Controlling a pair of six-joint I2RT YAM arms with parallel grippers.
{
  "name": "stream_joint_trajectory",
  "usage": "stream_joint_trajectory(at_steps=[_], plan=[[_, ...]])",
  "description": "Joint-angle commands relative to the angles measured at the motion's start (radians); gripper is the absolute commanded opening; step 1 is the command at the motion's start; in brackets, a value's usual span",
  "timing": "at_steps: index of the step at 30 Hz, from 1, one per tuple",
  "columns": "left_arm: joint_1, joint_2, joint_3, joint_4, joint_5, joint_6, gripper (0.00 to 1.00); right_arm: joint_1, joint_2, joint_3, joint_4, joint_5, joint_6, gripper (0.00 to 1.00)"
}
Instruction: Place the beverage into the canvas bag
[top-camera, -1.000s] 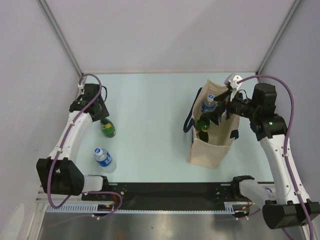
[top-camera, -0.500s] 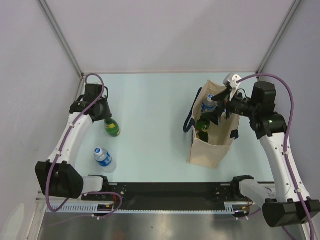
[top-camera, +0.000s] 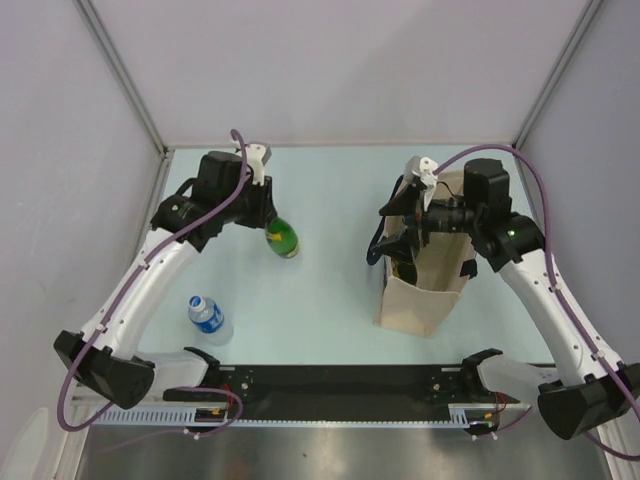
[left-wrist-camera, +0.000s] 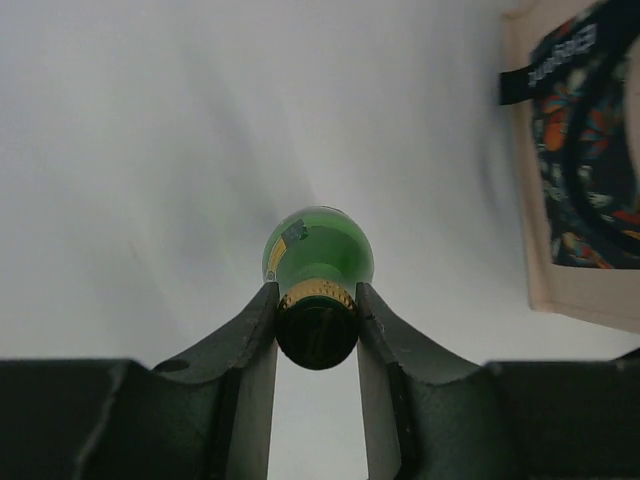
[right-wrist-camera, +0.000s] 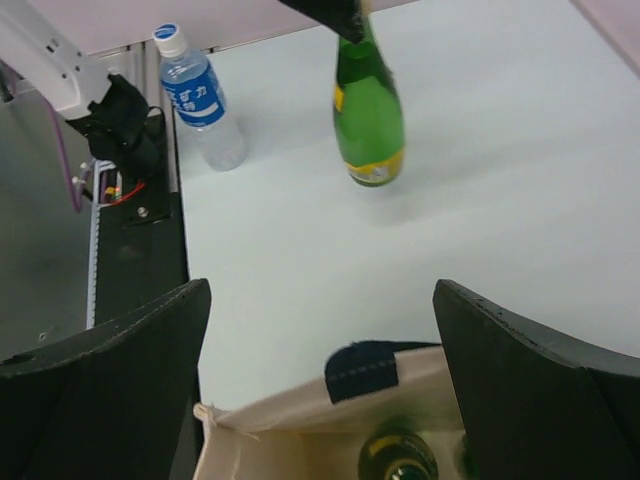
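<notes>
The left gripper (left-wrist-camera: 316, 300) is clamped on the neck of the green glass bottle with the gold collar and yellow label (top-camera: 282, 238), its two fingers pressed on either side just below the cap. From the right wrist view, the bottle (right-wrist-camera: 368, 110) seems to hang slightly tilted and well clear of the pale green table (top-camera: 320, 190).

The tall beige canvas bag with dark navy strap handles (top-camera: 425, 290) stands well apart at the bottle's 3 o'clock. The right gripper (top-camera: 400, 228) hovers with its jaws spread wide over the bag's 9 o'clock rim, holding nothing.

The step in hand is the handover to the right gripper; for the carry to the bag after it, height matters most. The bag is taller than the bottle, so the base should rise above the rim before travelling toward 3 o'clock. A neck-only grip lets the body swing, so a slow, even move suits it.

The right gripper sits on the approach side. It should move toward the bottle and take it from the left gripper. Another green bottle top (right-wrist-camera: 398, 462) already shows inside, so the descent should aim beside it, not onto it (glass on glass is a poor landing).

The clear plastic water bottle with the blue cap (top-camera: 207, 316) stands at the carried bottle's 7 o'clock, well apart.
</notes>
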Motion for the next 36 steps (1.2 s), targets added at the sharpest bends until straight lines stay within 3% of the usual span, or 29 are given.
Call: stream_joint_trajectory(at_steps=[1,5,9,13,33,36], plan=[[-0.091,0.007,0.196,0.124,0.078,0.038,0.00,0.110,0.042,0.035,0.103,0.026,0.079,1.00],[-0.164,0.044,0.279,0.123,0.089,0.017,0.00,0.193,0.080,0.017,0.204,0.202,0.185,1.00],[-0.224,0.083,0.357,0.112,0.082,-0.023,0.00,0.265,0.116,0.020,0.271,0.489,0.281,1.00],[-0.273,0.116,0.409,0.106,0.087,-0.063,0.00,0.314,0.140,0.021,0.324,0.643,0.323,1.00],[-0.323,0.222,0.589,0.054,0.069,-0.238,0.00,0.396,0.231,0.011,0.488,0.724,0.413,0.99],[-0.322,0.227,0.592,0.045,0.058,-0.264,0.00,0.405,0.241,0.014,0.503,0.727,0.409,0.89]])
